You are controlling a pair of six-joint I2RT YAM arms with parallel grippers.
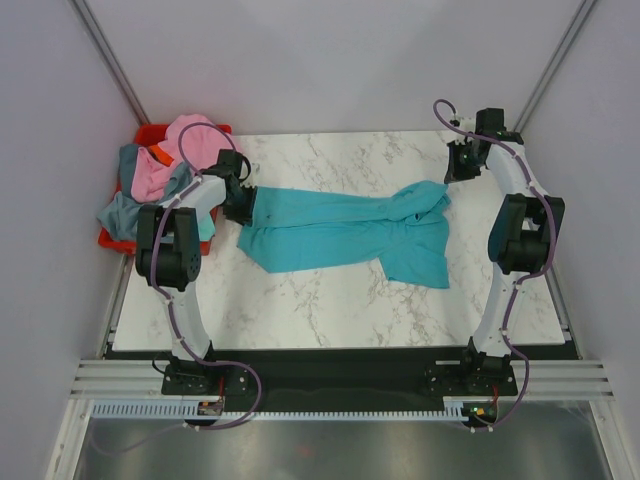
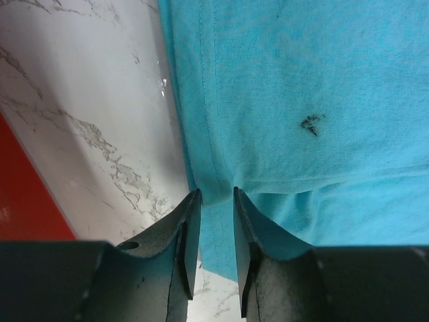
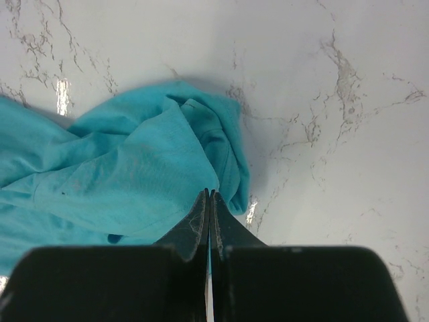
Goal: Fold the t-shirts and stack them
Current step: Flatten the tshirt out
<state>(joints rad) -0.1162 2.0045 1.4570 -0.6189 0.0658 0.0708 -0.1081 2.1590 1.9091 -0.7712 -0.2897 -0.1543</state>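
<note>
A bright teal t-shirt (image 1: 340,235) lies stretched left to right across the marble table (image 1: 330,310). My left gripper (image 1: 243,200) is at its left end. In the left wrist view the jaws (image 2: 216,194) stand slightly open, straddling the shirt's hem (image 2: 301,80) without pinching it. My right gripper (image 1: 455,170) is at the shirt's crumpled right end. In the right wrist view it (image 3: 210,193) is shut, and a raised fold of the shirt (image 3: 134,168) runs into its tips. More t-shirts, pink (image 1: 190,140) and grey-blue (image 1: 125,205), one with an orange patch (image 1: 160,155), are heaped at the far left.
A red plastic bin (image 1: 108,240) holds the heap of shirts at the table's far left corner and also shows in the left wrist view (image 2: 27,194). Grey walls close in the back and sides. Bare marble shows in front of the teal shirt.
</note>
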